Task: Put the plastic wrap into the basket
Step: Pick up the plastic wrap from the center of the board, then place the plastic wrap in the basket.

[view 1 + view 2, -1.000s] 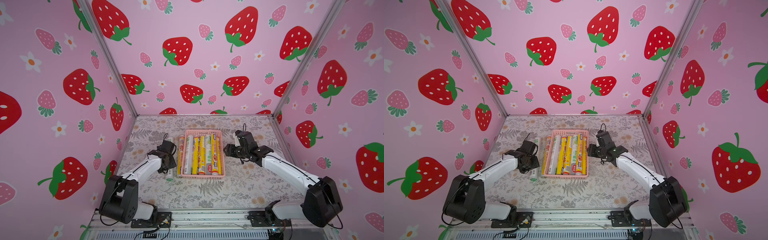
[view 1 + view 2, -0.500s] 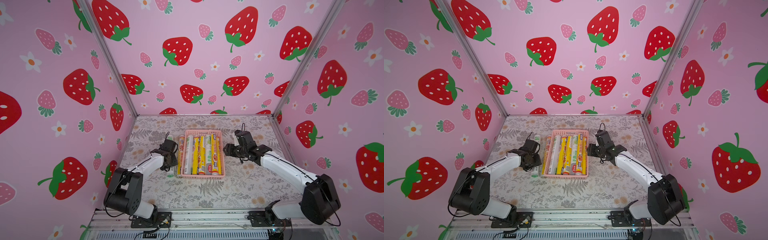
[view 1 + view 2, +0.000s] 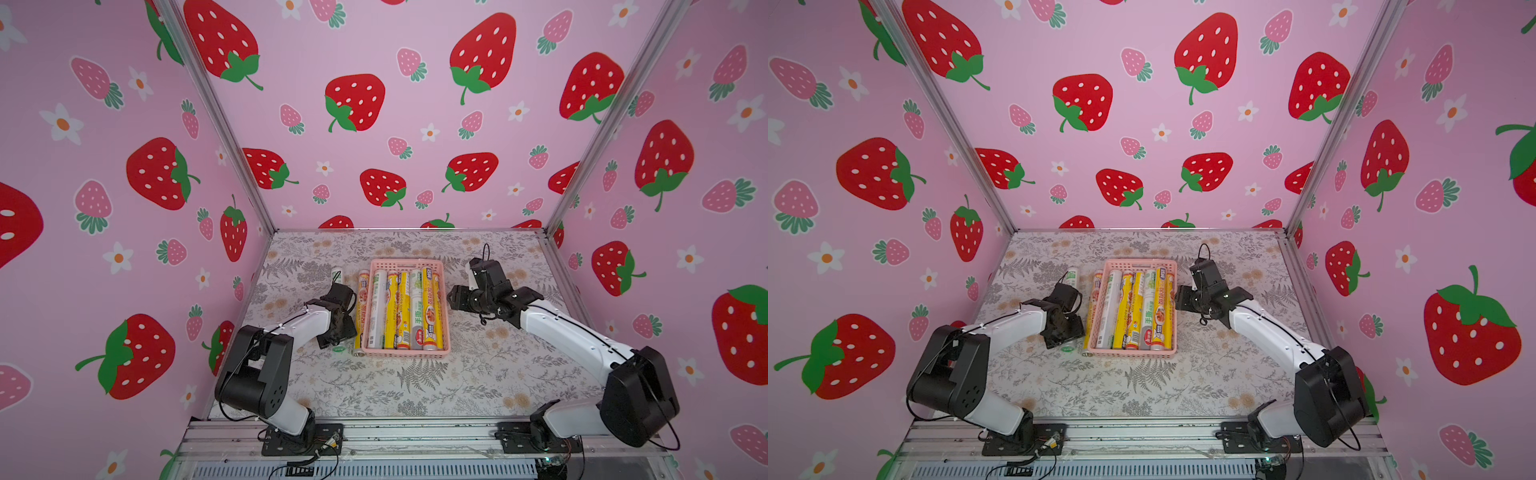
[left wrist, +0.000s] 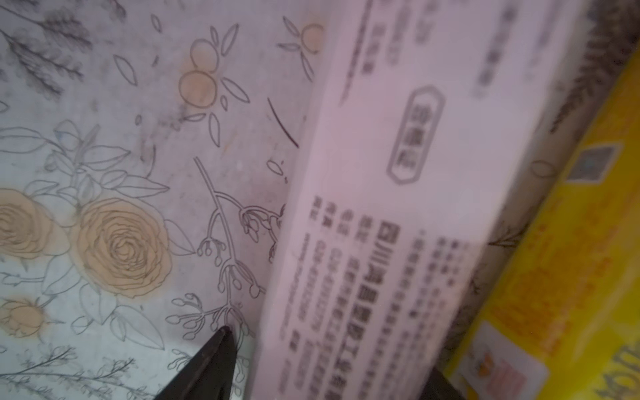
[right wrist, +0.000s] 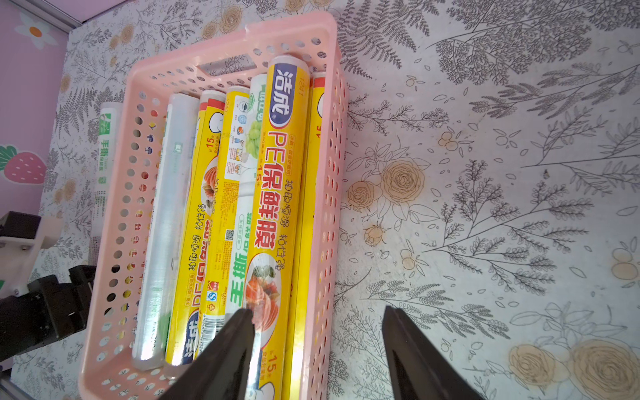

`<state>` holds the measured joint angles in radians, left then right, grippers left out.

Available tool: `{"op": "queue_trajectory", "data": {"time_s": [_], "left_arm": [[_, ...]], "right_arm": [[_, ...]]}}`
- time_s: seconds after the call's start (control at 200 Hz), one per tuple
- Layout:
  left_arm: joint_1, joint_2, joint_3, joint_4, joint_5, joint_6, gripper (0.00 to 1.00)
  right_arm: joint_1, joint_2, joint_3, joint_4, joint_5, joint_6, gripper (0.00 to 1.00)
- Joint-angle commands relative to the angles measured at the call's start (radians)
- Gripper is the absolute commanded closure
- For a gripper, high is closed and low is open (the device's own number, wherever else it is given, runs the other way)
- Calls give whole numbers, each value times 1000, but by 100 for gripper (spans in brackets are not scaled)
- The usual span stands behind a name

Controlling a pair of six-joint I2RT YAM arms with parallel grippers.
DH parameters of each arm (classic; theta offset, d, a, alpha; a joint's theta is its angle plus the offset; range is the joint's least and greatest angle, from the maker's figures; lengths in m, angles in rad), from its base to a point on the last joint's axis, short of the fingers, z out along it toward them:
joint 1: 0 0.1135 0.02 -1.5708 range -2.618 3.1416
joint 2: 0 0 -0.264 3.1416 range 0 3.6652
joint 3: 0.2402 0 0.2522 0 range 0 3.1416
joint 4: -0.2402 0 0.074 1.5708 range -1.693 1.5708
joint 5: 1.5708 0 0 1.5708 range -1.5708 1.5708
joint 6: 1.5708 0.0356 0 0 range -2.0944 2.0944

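Floral tablecloth (image 3: 415,386), strawberry walls. Pink basket (image 3: 406,262): plastic wrap (image 3: 430,307) inside, several rolls; yellow roll (image 3: 362,316) and white roll (image 4: 381,207) outside, on the left arm's side. Pincers: left gripper (image 4: 332,356) spread astride white roll; right gripper (image 5: 317,311) spread, empty, at basket's opposite wall.

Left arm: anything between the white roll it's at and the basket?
Yes: a yellow roll lies alongside the basket, outside it, between it and the white roll under the left gripper.

Twin high front views of whole table (image 3: 415,386); wrist cameras close, downward.
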<state>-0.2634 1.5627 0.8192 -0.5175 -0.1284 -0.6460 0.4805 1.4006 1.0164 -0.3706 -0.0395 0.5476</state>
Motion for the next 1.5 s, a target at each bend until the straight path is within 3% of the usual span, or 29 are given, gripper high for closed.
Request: {"op": "queue_trajectory", "data": {"time_s": [0.0,0.285,0.685,0.83,0.981,1.251,1.496], "left_arm": [[5,-28,-16,-35,-21,11,28],[17,-24,-31,-12,-14,12,53],[-7,-298,81,-216,-13,21,57],[-105,-343,165,-306,-57,-30,56],[-216,-365,195,-286,-49,-79,56],[-450,-295,250,-221,-57,-188,56],[-545,-189,280,-139,-46,-189,56]], "right_arm": [[-4,-4,30,-13,16,-12,36],[-4,-5,34,-17,23,-2,36],[-4,-18,81,-21,15,19,36],[-4,-57,82,-18,-23,49,37],[-4,-101,64,-36,35,43,36],[-3,-126,58,-58,24,26,36],[-4,-160,-5,-33,28,34,36]]}}
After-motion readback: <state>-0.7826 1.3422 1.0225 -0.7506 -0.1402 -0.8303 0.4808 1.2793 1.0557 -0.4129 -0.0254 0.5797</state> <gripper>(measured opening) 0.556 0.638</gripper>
